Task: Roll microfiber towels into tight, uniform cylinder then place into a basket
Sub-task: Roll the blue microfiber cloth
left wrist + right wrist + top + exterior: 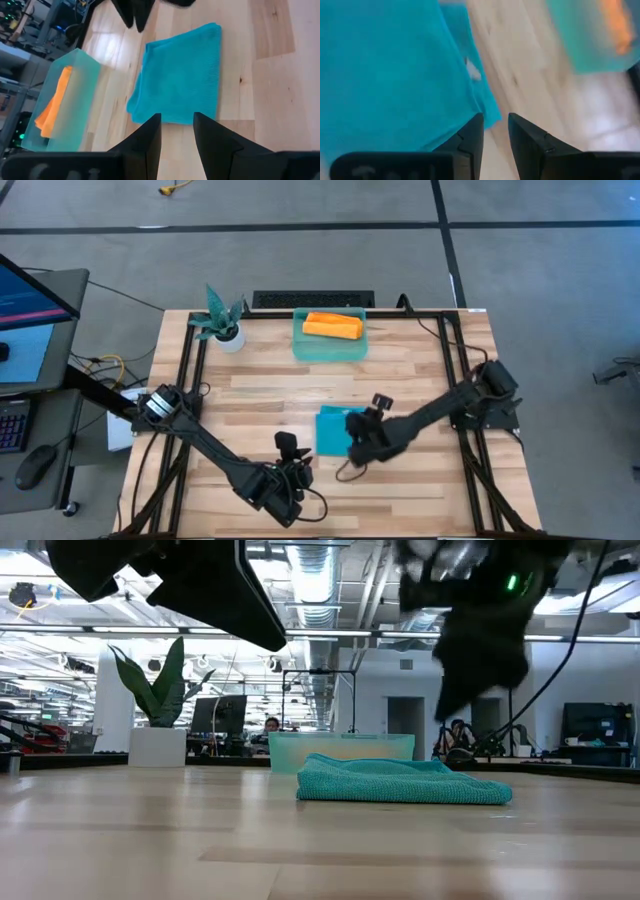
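Right end effector [352, 442] over teal towel [332, 428] — fingers slightly parted, empty; left end effector [296, 476] nearby, same.

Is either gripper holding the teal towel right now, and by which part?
Nothing is held. The left gripper and right gripper are both open above the teal towel.

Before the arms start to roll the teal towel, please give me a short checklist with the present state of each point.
1. Orange rolled towel lies in the basket: ok.
2. Teal towel lies flat on the table, not rolled: ok to begin.
3. Right tool is above the teal towel's edge, fingers apart with a narrow gap, holding nothing: ok.
4. Left tool is near the towel's near edge, fingers apart with a narrow gap, empty: ok.
5. Potted plant stands away from the towel: ok.
6. Whether the towel is folded evenly: cannot tell.
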`<state>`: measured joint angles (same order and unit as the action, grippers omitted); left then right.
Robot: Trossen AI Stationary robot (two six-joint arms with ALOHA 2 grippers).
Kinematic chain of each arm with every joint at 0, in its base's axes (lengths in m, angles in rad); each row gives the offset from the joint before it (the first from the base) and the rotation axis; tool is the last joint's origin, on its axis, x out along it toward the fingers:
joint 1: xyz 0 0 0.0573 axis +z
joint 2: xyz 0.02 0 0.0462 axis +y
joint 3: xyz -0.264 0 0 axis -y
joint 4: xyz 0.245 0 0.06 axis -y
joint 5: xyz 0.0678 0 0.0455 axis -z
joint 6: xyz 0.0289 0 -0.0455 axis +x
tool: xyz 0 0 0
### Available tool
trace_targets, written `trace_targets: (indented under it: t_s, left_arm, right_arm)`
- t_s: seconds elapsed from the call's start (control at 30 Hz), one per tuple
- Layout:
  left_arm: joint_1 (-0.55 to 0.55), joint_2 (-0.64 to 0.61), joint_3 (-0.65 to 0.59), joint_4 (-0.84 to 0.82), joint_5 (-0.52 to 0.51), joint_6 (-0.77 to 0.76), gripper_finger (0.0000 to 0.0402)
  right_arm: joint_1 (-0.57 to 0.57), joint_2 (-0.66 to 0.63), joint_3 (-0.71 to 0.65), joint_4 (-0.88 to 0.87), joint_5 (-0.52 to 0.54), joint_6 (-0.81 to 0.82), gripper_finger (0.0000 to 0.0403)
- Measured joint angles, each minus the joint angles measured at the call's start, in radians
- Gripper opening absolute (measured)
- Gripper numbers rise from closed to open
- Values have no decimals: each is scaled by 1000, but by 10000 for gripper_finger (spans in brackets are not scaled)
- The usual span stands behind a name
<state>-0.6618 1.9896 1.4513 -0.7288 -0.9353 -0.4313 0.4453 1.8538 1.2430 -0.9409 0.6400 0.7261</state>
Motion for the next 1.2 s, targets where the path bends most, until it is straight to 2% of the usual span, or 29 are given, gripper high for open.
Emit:
trace_targets:
  t_s: [0.17, 0.27, 0.43, 0.63, 0.73, 0.93, 1.1, 1.2]
  left_arm:
    - [6, 0, 0, 0, 12, -3, 106]
    - [12, 0, 0, 0, 14, -7, 106]
    - [23, 0, 0, 1, 14, -18, 106]
    - [27, 0, 0, 1, 19, -18, 106]
    - [27, 0, 0, 2, 41, -18, 106]
    - [27, 0, 0, 2, 44, -24, 106]
    - [27, 0, 0, 2, 44, -24, 106]
    - [27, 0, 0, 1, 44, -24, 106]
  right_arm:
    - [-70, -2, -117, 177, -153, -83, 113]
    - [-94, -3, -135, 221, -203, -133, 113]
    - [-113, -49, -136, 218, -204, -159, 113]
    - [-105, -177, -135, 265, -116, -161, 113]
    - [-98, -208, -135, 320, -110, -178, 113]
    - [-94, -147, -135, 358, -126, -211, 113]
    - [-107, -65, -136, 362, -256, -229, 113]
    - [-111, -33, -136, 368, -300, -230, 113]
